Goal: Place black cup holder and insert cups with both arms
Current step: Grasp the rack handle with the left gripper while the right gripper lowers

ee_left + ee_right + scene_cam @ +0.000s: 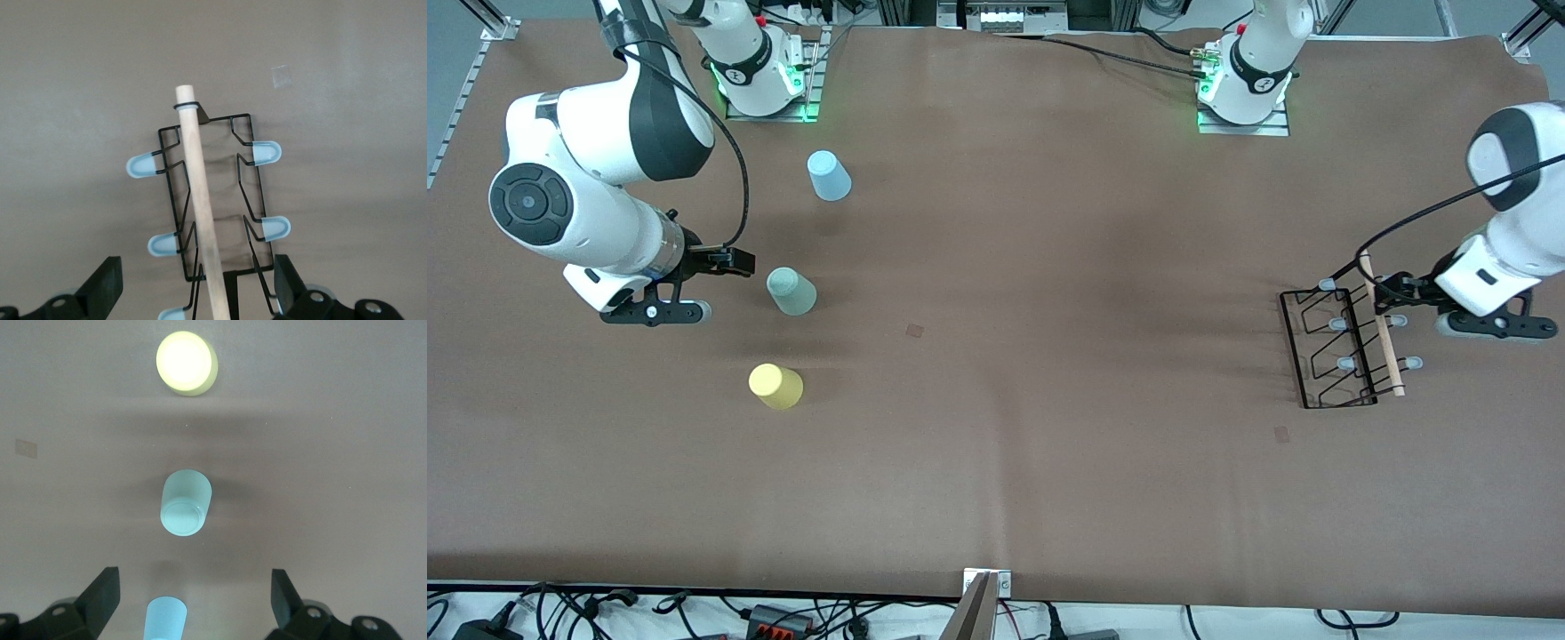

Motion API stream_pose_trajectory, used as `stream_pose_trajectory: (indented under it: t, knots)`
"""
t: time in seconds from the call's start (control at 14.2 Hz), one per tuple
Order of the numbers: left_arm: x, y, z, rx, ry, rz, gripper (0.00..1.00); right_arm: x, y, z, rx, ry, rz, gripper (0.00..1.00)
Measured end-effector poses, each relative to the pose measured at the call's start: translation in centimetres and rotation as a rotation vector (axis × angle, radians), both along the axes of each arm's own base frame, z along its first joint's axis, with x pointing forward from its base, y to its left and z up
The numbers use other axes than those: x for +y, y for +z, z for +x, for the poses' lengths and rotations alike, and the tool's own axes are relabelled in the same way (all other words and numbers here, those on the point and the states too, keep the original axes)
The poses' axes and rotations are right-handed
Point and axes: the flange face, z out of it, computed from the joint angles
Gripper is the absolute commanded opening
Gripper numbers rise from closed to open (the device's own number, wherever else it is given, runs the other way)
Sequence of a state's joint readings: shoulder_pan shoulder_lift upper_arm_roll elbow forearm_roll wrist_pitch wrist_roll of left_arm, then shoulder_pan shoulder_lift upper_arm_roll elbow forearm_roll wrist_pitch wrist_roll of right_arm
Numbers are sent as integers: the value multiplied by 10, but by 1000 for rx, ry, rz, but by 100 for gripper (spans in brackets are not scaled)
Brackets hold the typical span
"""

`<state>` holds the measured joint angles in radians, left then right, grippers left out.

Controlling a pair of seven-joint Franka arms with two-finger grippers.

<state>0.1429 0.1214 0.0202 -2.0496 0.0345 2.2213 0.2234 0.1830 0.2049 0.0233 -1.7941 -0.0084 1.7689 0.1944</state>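
Three small tapered plastic cups stand upside down at the right arm's end: light blue [829, 175], pale green [791, 291], yellow [775, 386], strung twelve-to-six. One black wire cup holder [1334, 347] with wooden bar [1384, 333] running twelve-to-six sits at the left arm's end. The left gripper [197, 293] straddles the bar, wide open; the right gripper [193, 607] gapes empty beside the green cup.

3 cups: 1 light blue [829, 175], 1 pale green [791, 291], 1 yellow [775, 386]. 1 black cup holder [1343, 345], 6 pegs. 2 arms, 2 grippers.

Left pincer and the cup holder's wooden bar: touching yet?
Apart. The left wrist view shows the left pincer open, its fingers standing clear on either side of the wooden bar.
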Motion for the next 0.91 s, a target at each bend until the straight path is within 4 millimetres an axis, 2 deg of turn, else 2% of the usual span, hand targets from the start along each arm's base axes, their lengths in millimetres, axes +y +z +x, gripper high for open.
stream_pose_trajectory:
  t: [0.14, 0.42, 0.63, 0.84, 0.91]
  knots:
    - [-1, -14, -6, -2, -1, -1, 89, -3, 2, 1, -5, -4, -2, 100]
    - [-3, -39, -13, -9, -1, -1, 63, -16, 10, 5, -36, -27, 1, 100]
    - [-3, -49, -13, 2, 9, -3, 35, -16, 9, 6, -51, -28, 3, 100]
    - [-3, -52, -13, 6, 19, -4, 29, -15, 1, 2, -35, -24, 1, 100]
    - [-2, -53, -13, 8, 20, -4, 23, -15, -1, 2, -34, -24, 1, 100]
